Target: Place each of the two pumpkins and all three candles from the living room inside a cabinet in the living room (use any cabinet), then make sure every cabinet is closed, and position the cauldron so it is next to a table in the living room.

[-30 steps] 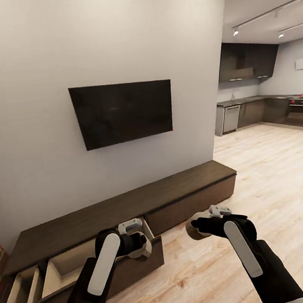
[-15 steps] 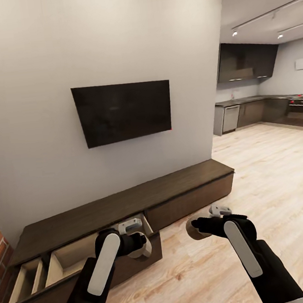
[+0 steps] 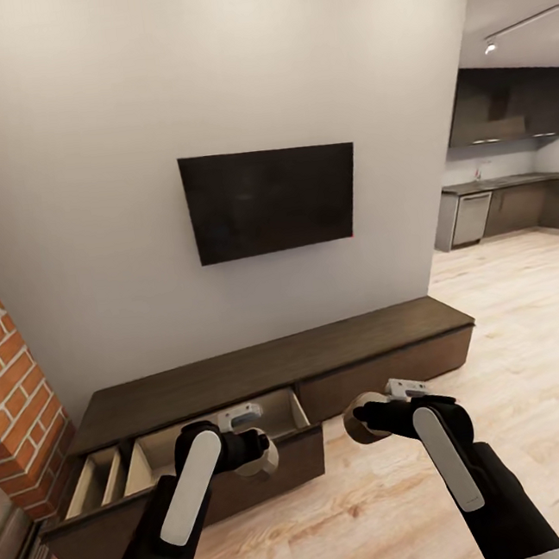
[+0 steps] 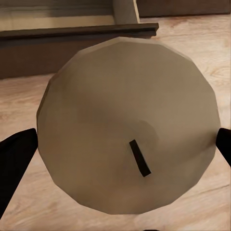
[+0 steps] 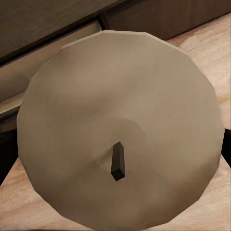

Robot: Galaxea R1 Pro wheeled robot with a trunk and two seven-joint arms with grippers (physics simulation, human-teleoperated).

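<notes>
While both arms hang above the wood floor (image 3: pixel 512 340), the left gripper (image 3: pixel 256 452) grasps one candle (image 4: pixel 127 127) over the cabinet's (image 3: pixel 357 349) open drawer (image 3: pixel 269 419); the right gripper (image 3: pixel 365 419) grasps another candle (image 5: pixel 120 130) just beside that drawer.

we see even, soft daylight on the wall (image 3: pixel 84 163), a ceiling spot (image 3: pixel 491 48) glowing far right, faint floor shadows, and blurry close-up wrist views.

A dark television (image 3: pixel 270 201) hangs on the white wall (image 3: pixel 122 115) — brick column (image 3: pixel 13 379) beside.
</notes>
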